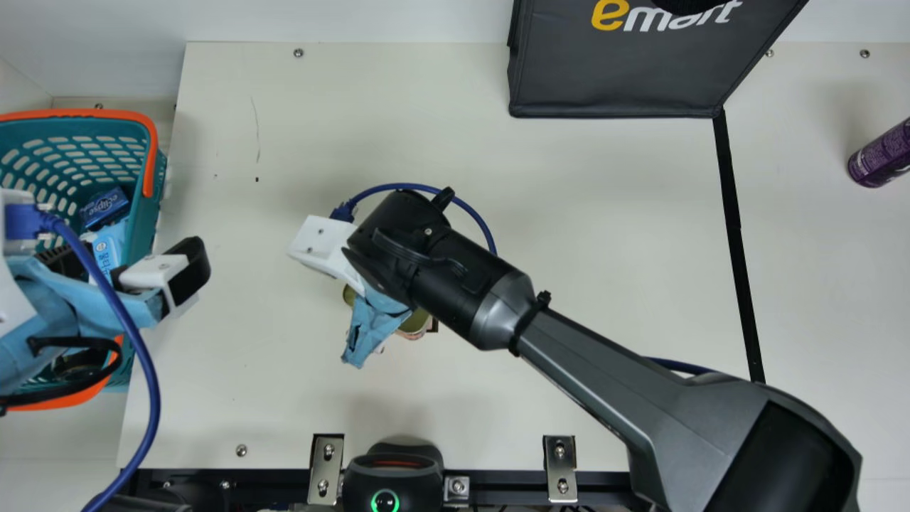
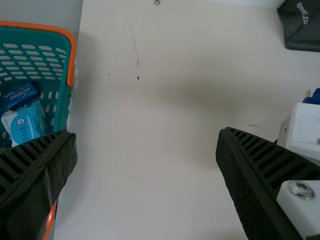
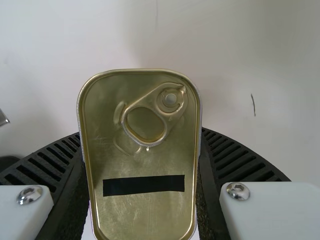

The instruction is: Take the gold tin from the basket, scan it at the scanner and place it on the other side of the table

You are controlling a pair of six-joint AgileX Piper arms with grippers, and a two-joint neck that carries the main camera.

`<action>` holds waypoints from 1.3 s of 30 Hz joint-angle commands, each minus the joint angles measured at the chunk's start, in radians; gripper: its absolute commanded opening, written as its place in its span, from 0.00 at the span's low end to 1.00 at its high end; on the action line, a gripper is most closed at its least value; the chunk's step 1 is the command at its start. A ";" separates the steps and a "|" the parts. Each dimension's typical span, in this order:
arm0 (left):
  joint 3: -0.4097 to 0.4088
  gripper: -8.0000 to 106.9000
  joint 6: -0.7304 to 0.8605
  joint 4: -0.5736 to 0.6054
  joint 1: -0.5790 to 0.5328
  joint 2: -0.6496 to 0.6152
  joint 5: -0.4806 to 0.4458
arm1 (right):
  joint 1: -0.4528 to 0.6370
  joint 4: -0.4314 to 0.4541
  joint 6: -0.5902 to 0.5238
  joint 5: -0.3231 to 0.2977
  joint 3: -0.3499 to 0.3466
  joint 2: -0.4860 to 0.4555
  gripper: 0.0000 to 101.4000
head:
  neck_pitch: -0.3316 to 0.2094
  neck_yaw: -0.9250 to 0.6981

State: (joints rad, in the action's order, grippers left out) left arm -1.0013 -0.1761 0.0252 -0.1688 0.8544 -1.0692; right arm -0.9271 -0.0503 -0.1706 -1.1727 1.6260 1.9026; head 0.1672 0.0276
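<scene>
Cream tabletop [image 1: 604,235] lies beneath our black right gripper [image 3: 141,133], which clamps the gold, rounded-rectangular metal tin [image 3: 142,164] between its fingers. We judge it stiff, light, slippery: grip the long side walls, avoiding the pull ring [image 3: 175,111]. Our left gripper [image 2: 146,134] is spread, empty.

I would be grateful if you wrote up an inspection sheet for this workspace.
Surface: cream table with a thin scratch and small dark marks.
Job's things: gold tin between the right fingers; teal basket at the left; scanner at the near edge, green ring lit.
Clutter: blue packets in the basket.
Grippers: left open, holding nothing; right closed on the tin.
Cables: blue cable loops by the left arm, another by the right.
Surroundings: dark bag, purple can.
</scene>
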 commanded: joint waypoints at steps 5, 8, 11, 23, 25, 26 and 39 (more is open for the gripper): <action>0.000 0.85 0.000 0.000 0.000 0.000 0.000 | -0.021 0.023 0.243 -0.020 0.014 -0.005 0.00 | -0.029 0.000; 0.000 0.85 0.000 0.000 0.000 0.000 0.000 | -0.029 0.027 0.347 -0.025 0.015 -0.007 0.00 | -0.029 0.000; 0.000 0.85 0.000 0.000 0.000 0.000 0.000 | -0.035 0.028 0.452 -0.025 0.013 -0.009 0.00 | -0.029 0.000; 0.000 0.85 0.000 0.000 0.000 0.000 0.000 | -0.057 0.047 0.837 -0.008 -0.016 -0.018 0.00 | -0.029 0.000; 0.000 0.85 0.000 0.000 0.000 0.000 0.000 | -0.061 0.055 0.895 -0.005 -0.025 -0.021 0.00 | -0.029 0.000; 0.000 0.85 0.000 0.000 0.000 0.000 0.000 | -0.062 0.060 0.923 -0.003 -0.029 -0.022 0.00 | -0.029 0.000; 0.000 0.85 0.000 0.000 0.000 0.000 0.000 | -0.082 0.133 1.259 0.012 -0.087 -0.044 0.00 | -0.029 0.000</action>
State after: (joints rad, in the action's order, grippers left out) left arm -1.0013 -0.1761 0.0252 -0.1688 0.8544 -1.0692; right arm -1.0081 0.0793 1.0263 -1.1590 1.5403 1.8598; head 0.1672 0.0291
